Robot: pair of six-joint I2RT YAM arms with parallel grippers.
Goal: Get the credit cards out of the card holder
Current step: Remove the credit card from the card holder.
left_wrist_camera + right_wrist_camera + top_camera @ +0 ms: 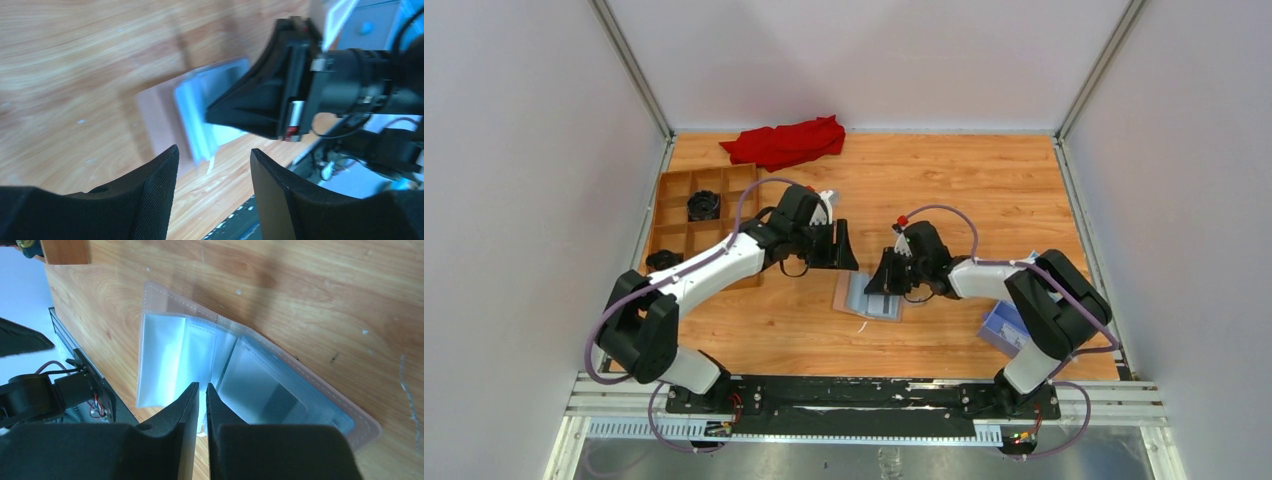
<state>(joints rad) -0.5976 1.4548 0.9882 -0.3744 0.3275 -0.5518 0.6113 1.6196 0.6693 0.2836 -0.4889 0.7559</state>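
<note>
While the card holder (864, 300) lies open at mid-table, the right gripper (202, 387) is nearer.
Its nearly closed fingers sit over the middle pocket; the holder's long side runs left-right. The left gripper (215, 155) hovers wide, empty, just beyond.

I see wooden table (984, 190), orange-brown grain, pale walls on three sides. Far edge, left of centre: red cloth (786, 142), crumpled. Left side: brown tray (679, 238) with compartments, flat on wood. Middle, toward front: card holder (864, 298) lying open, tan-pink outside down on wood, pale grey-blue inside up. Right side near front edge: blue box (1004, 325), partly hidden behind arm. My right wrist view shows small pale specks and scuffs on wood beside holder.
</note>
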